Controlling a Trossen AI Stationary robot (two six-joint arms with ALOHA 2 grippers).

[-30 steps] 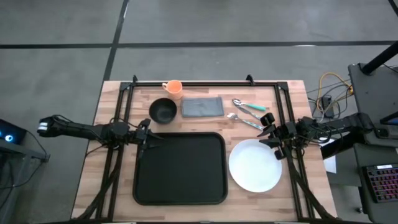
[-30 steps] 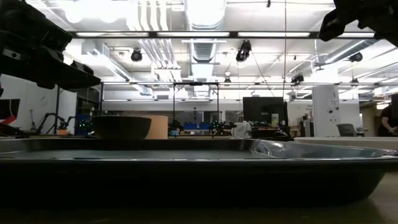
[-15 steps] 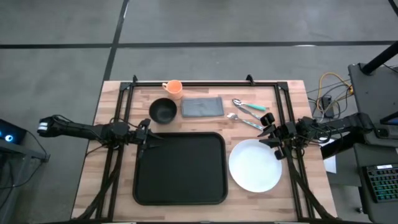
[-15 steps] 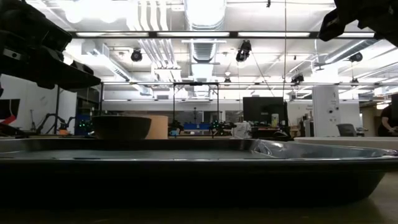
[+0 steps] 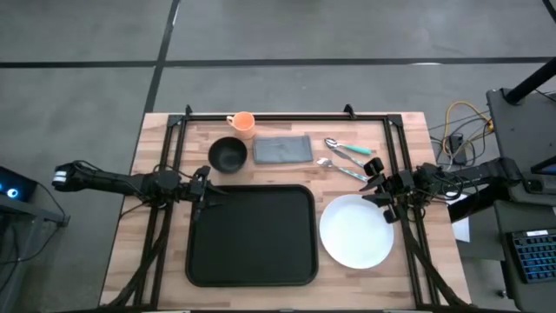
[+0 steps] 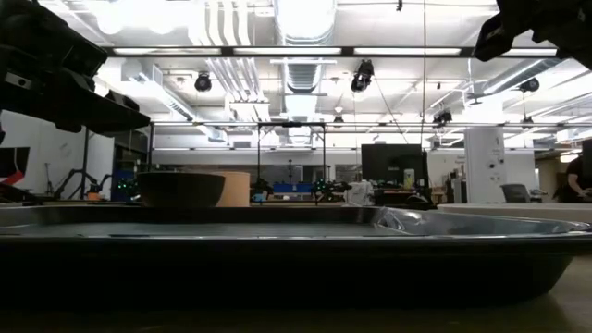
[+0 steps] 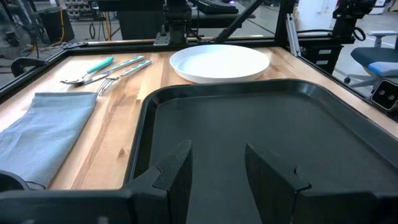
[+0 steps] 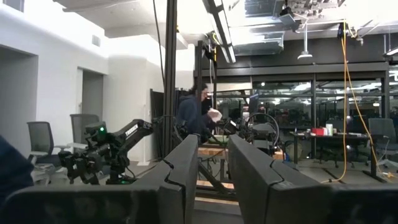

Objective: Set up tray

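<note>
The black tray (image 5: 252,235) lies flat on the wooden table, near its front middle; it also shows in the left wrist view (image 7: 261,130). My left gripper (image 5: 213,193) hovers over the tray's left rim, open and empty, its fingers (image 7: 177,171) pointing toward the table's right. My right gripper (image 5: 375,183) hangs open and empty above the far rim of the white plate (image 5: 356,230), which lies to the right of the tray. In its own wrist view my right gripper (image 8: 213,168) looks level into the room.
Behind the tray, from left to right, are a black bowl (image 5: 228,154), an orange cup (image 5: 243,123), a folded grey cloth (image 5: 282,149) and teal-handled cutlery (image 5: 347,156). A black metal frame (image 5: 287,116) runs round the table. A person (image 8: 189,115) stands in the room beyond.
</note>
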